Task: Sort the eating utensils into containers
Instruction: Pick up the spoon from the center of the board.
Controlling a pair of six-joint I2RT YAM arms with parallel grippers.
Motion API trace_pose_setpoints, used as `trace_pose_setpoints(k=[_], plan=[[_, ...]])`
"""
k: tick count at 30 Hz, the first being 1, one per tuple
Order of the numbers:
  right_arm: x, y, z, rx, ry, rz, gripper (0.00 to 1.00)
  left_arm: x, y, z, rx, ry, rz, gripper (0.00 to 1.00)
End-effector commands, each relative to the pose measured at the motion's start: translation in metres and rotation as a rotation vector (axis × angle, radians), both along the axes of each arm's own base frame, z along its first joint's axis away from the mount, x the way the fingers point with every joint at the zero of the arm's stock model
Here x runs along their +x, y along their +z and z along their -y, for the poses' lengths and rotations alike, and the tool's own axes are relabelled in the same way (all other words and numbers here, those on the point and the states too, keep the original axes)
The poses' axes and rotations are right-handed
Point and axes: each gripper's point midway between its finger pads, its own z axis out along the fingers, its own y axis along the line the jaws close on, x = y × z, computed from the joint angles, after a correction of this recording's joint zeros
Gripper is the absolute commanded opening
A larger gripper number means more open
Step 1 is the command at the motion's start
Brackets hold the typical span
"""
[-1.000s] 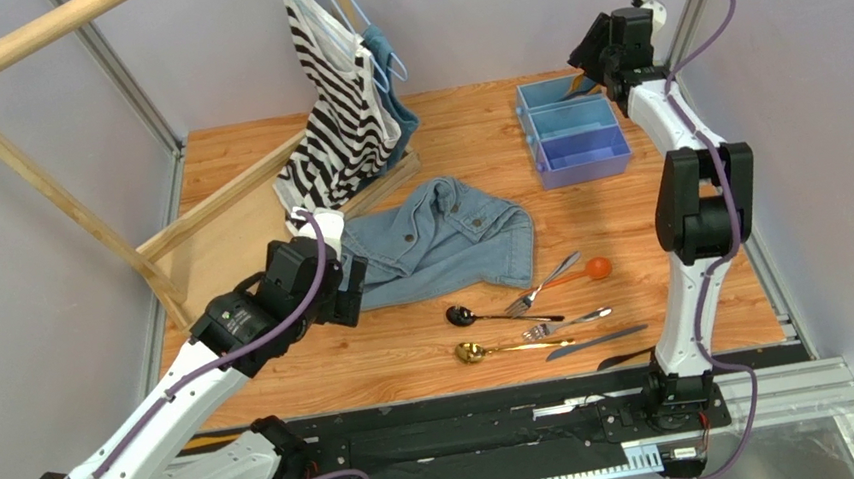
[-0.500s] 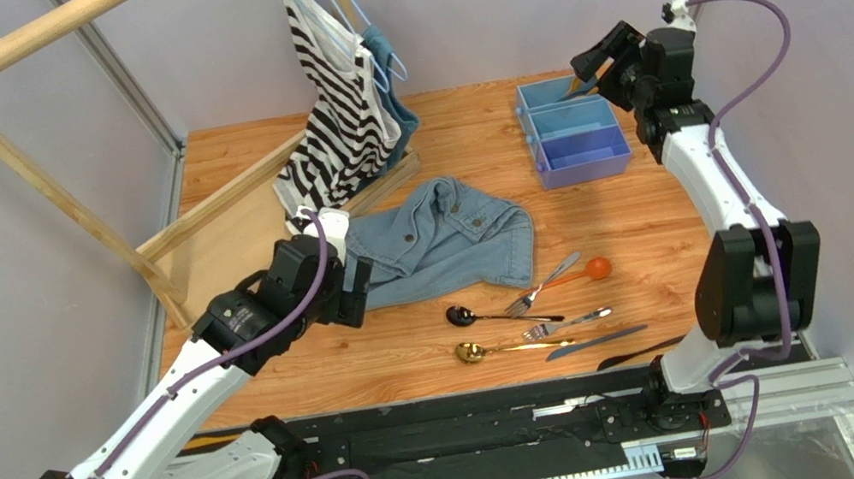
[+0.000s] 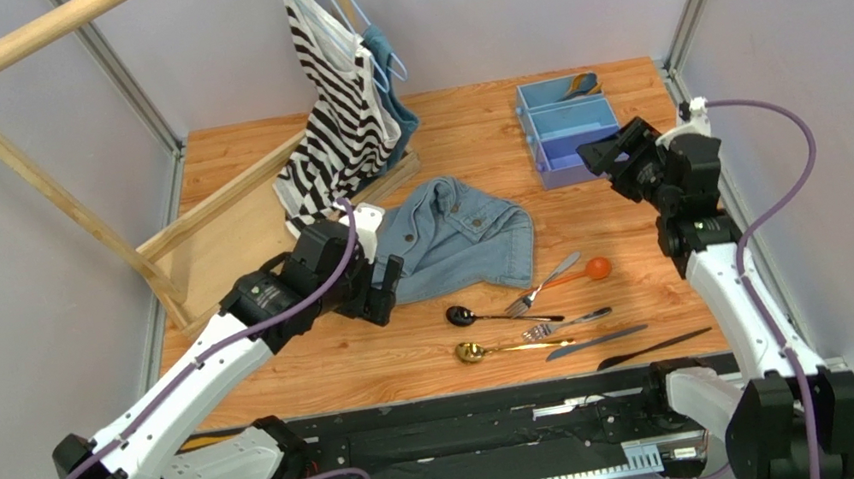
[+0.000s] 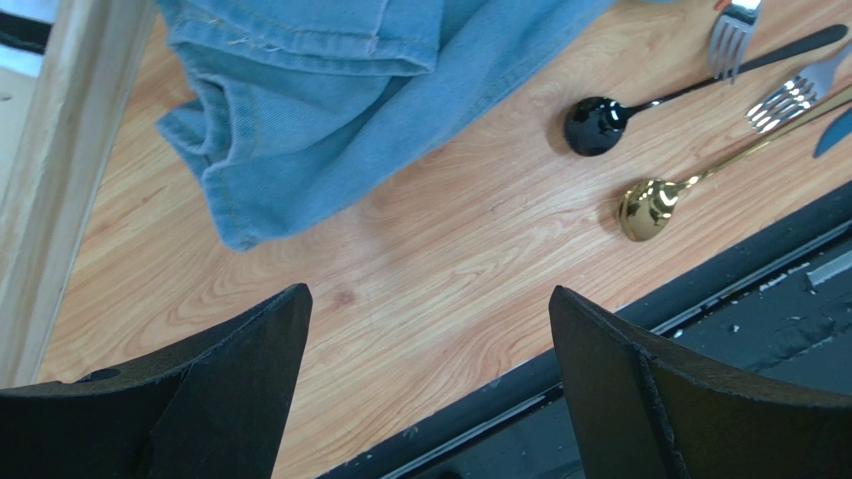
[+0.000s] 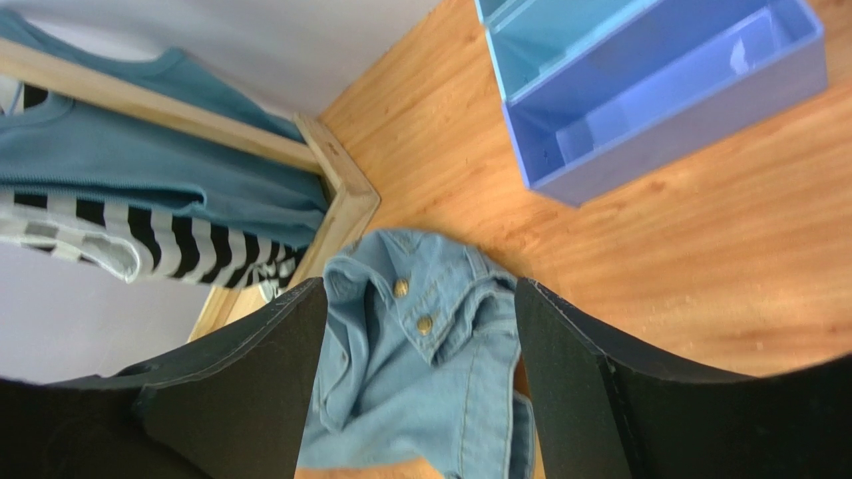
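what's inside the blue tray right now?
In the tray, at least two utensils lie in the far compartment. The middle and near compartments look empty; the right pincer covers the near one's corner from above.

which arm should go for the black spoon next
Probably left. Its open jaws hang close beside the black spoon, which shows in its wrist view. The right arm's jaws, also open and empty, are up by the tray, farther from that spoon.

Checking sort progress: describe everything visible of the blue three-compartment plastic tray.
Blue three-compartment plastic tray: thin, glossy walls, lying flat on the wooden table at its far right. Nearest compartment is violet-tinted and empty; the middle looks empty. The far one holds at least two utensils, dark and orange-brown, types unclear.
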Motion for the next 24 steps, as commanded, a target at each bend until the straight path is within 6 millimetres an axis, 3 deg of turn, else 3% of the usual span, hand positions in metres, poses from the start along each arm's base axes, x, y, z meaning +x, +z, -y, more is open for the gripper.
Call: trace_pose_setpoints(k=[1, 3, 5, 6, 10, 12, 19, 24], plan=[[-0.029, -0.004, -0.015, 0.049, 0.067, 0.029, 0.72, 0.009, 0.025, 0.040, -0.103, -0.094, 0.042, 0.97], [-0.035, -0.018, -0.017, 0.075, 0.068, 0.023, 0.72, 0.011, 0.020, 0.057, -0.097, -0.132, 0.042, 0.96], [-0.041, -0.020, -0.018, 0.086, 0.065, 0.043, 0.72, 0.018, 0.016, 0.073, -0.074, -0.155, 0.040, 0.96], [-0.046, -0.032, -0.019, 0.091, 0.065, 0.021, 0.72, 0.016, 0.020, 0.086, -0.071, -0.185, 0.054, 0.95], [-0.063, -0.043, -0.019, 0.078, 0.069, 0.020, 0.73, 0.020, 0.005, 0.128, -0.048, -0.262, 0.028, 0.89], [-0.069, -0.048, -0.017, 0.060, 0.056, -0.002, 0.73, 0.020, 0.007, 0.147, -0.071, -0.290, 0.023, 0.86], [-0.079, -0.051, -0.021, 0.090, 0.071, 0.000, 0.71, 0.021, -0.011, 0.216, -0.129, -0.397, 0.000, 0.78], [-0.083, -0.044, -0.024, 0.105, 0.082, 0.015, 0.71, 0.024, -0.018, 0.250, -0.181, -0.434, -0.020, 0.73]])
